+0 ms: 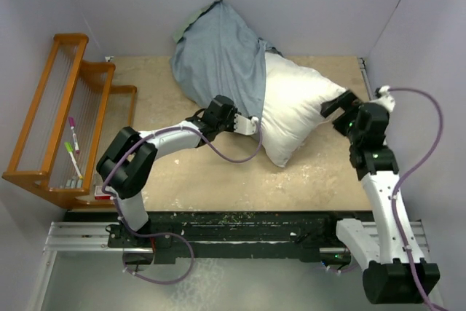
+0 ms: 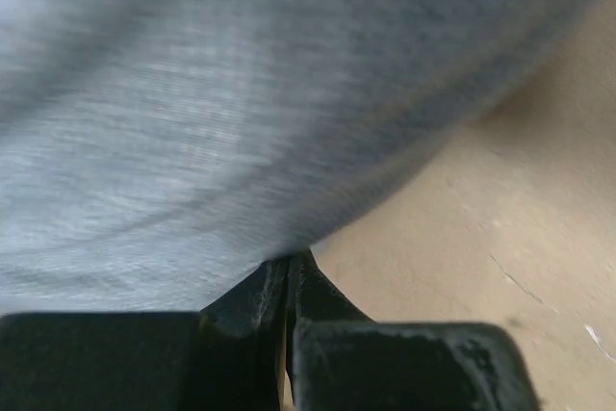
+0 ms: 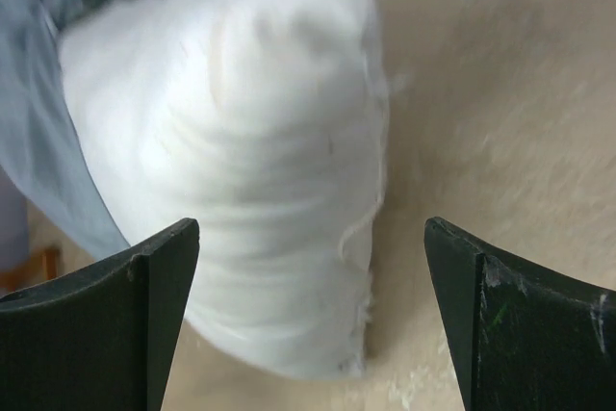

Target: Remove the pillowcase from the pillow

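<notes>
Pillowcase [image 1: 218, 56] is inside-out, pale grey-blue side showing, bunched over the far-left end of the pillow [image 1: 298, 107] and rising against the back wall. The near-right half of the pillow is bare white and lies on the counter [image 1: 218, 180]. Left gripper [image 1: 253, 125] sits at the cloth's near edge, where it meets the bare pillow. On the left wrist cam its fingers [image 2: 255, 310] are pressed together with the tips at the hem, apparently pinching the pillowcase [image 2: 241, 113]. The cloth fills most of that blurred view, with counter [image 2: 500, 238] to the right. Right gripper [image 1: 336, 103] is at the pillow's right corner. On the right wrist cam its fingers [image 3: 125, 324] are wide apart, gripping nothing; contact with the pillow [image 3: 260, 141] can't be judged. The pillow end sits ahead of them, centred in the gap, pillowcase [image 3: 48, 122] visible behind it on the left. A wooden rack [image 1: 44, 107] holding markers [image 1: 73, 136] stands at the left side of the counter, well apart from both.
</notes>
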{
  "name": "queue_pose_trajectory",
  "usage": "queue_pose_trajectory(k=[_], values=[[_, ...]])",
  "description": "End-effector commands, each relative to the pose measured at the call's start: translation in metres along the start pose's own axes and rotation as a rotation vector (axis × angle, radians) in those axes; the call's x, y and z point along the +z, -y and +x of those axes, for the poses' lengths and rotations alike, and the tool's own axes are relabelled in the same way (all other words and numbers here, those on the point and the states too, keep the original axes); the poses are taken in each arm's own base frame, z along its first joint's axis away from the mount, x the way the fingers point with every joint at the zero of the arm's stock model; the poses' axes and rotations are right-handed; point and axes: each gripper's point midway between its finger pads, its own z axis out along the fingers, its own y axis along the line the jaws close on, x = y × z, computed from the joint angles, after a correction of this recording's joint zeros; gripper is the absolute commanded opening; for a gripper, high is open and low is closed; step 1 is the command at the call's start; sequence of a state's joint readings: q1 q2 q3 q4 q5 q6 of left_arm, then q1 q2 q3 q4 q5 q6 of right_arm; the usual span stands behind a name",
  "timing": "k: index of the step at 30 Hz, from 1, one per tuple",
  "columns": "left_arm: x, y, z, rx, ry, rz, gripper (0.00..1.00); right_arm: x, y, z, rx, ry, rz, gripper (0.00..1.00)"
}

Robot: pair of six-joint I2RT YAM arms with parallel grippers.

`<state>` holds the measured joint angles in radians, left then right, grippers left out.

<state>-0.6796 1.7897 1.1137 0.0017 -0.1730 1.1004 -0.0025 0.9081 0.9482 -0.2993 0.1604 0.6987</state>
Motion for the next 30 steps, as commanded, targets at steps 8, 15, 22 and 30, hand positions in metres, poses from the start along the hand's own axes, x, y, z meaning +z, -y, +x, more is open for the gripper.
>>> queue_pose_trajectory(k=[8,15,22,30], values=[[-0.027,-0.076,-0.015,-0.163,0.071,-0.218,0.0,0.013,-0.04,0.16,0.087,-0.292,-0.366,1.0],[-0.046,-0.081,-0.007,-0.222,0.066,-0.188,0.0,0.043,-0.046,0.174,0.07,-0.231,-0.441,0.84],[-0.106,-0.105,-0.022,-0.283,0.141,-0.142,0.06,0.037,-0.115,0.074,-0.111,0.016,-0.564,0.0],[-0.227,-0.182,-0.076,-0.377,0.379,-0.137,0.33,-0.068,-0.22,-0.084,-0.578,0.412,-0.675,0.0]])
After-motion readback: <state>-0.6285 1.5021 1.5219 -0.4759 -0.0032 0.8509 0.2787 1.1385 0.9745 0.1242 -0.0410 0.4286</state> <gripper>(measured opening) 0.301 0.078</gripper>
